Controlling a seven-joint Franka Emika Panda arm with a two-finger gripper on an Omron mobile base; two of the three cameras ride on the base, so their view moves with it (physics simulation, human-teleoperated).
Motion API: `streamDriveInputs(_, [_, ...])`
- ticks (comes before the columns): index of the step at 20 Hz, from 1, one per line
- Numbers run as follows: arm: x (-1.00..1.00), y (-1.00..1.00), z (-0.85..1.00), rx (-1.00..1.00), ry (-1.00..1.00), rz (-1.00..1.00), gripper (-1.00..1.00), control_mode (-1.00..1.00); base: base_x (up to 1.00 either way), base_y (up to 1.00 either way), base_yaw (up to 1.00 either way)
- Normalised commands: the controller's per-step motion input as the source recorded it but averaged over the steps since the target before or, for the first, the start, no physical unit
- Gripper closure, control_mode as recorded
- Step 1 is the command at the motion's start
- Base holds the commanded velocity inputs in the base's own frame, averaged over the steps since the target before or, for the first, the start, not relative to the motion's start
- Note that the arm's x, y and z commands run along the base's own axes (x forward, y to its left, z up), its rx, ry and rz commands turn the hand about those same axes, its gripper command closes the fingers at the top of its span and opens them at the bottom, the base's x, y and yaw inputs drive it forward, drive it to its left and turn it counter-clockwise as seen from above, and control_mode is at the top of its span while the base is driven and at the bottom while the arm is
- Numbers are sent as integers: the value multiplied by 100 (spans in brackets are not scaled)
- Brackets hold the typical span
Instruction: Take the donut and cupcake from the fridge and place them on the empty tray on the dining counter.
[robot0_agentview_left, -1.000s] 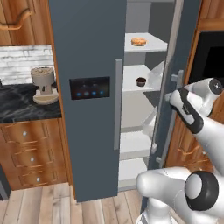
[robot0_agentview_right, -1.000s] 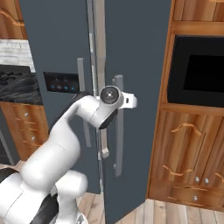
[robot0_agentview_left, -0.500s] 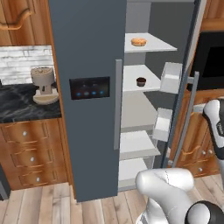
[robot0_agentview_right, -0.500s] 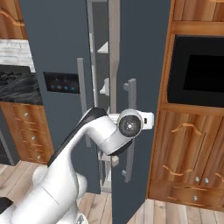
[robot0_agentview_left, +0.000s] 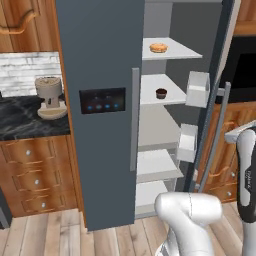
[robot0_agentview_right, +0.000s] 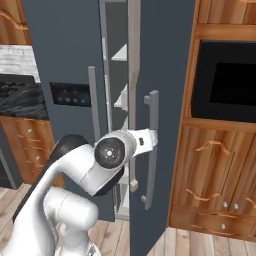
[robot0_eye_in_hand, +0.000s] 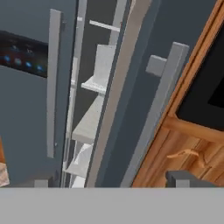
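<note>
The fridge (robot0_agentview_left: 100, 100) stands with its right door (robot0_agentview_left: 220, 75) swung wide. On its white shelves I see the donut (robot0_agentview_left: 158, 47) on an upper shelf and the cupcake (robot0_agentview_left: 161, 93) one shelf lower. My gripper (robot0_eye_in_hand: 113, 182) is open, its fingertips (robot0_eye_in_hand: 186, 178) wide apart with nothing between them. It points at the edge of the open door, a short way back from the grey door handle (robot0_eye_in_hand: 162, 109). In the right base view my hand is just left of that handle (robot0_agentview_right: 151, 145). The tray and the dining counter are out of view.
White door bins (robot0_agentview_left: 197, 90) hang inside the open door. A coffee machine (robot0_agentview_left: 50, 97) stands on a dark worktop (robot0_agentview_left: 20, 122) to the left, over wooden drawers (robot0_agentview_left: 35, 175). To the right is a wooden cabinet with a black microwave (robot0_agentview_right: 225, 82).
The right fridge door has swung further open. My gripper was shut on its handle; it has let go, opened, and come down and back with the arm.
</note>
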Motion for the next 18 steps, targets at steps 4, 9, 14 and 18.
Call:
streamDriveInputs(4, [-16, 100, 19, -48, 0, 8, -100, -100, 0, 0, 0])
streamDriveInputs(9, [-3, 100, 5, -55, 0, 1, -100, -100, 0, 0, 0])
streamDriveInputs(14, [0, 66, -2, -54, 10, 0, -100, -100, 0, 0, 0])
streamDriveInputs(18, [33, 44, -14, -45, 5, 0, -100, -100, 0, 0, 0])
